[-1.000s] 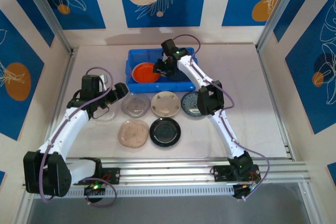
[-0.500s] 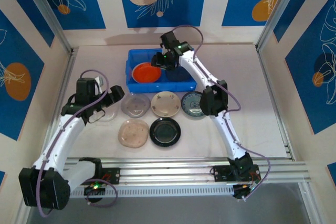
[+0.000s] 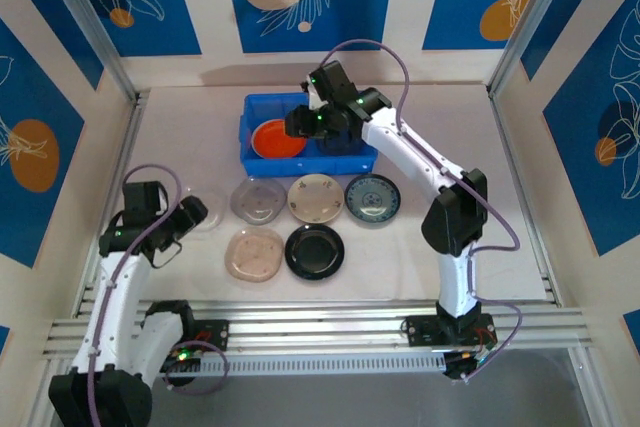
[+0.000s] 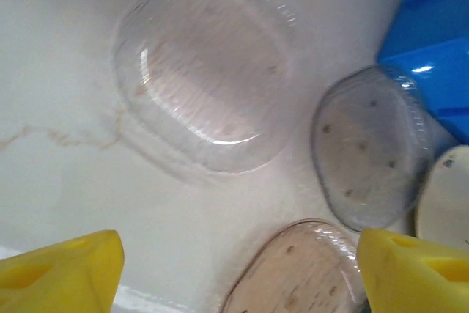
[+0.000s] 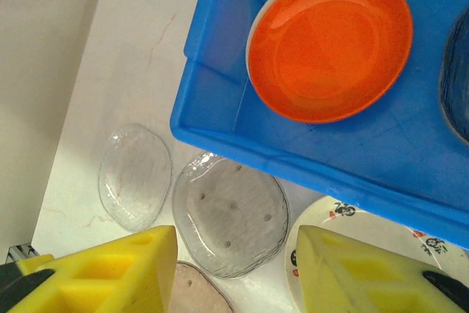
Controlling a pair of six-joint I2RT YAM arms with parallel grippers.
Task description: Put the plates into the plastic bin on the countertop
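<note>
The blue plastic bin (image 3: 262, 159) stands at the back of the countertop (image 3: 470, 137) with an orange-red plate (image 3: 272, 137) lying flat in its left half (image 5: 330, 42). My right gripper (image 3: 303, 123) hovers open and empty over the bin (image 5: 234, 276). In front of the bin lie a clear plate (image 3: 208, 215), a grey clear plate (image 3: 257, 200), a beige plate (image 3: 315, 198) and a blue-patterned plate (image 3: 372, 197). Nearer lie a pinkish plate (image 3: 253, 252) and a black plate (image 3: 314, 251). My left gripper (image 3: 188, 213) is open (image 4: 238, 284), beside the clear plate (image 4: 205, 86).
A dark plate (image 5: 456, 78) lies in the bin's right half, mostly cut off. Aluminium rails (image 3: 330, 322) run along the near edge and blue-patterned wall panels (image 3: 40, 137) close the sides and back. Bare countertop lies right of the plates.
My left arm has drawn back toward the near left, away from the plates. My right arm's elbow has swung out to the right while its gripper stays over the bin.
</note>
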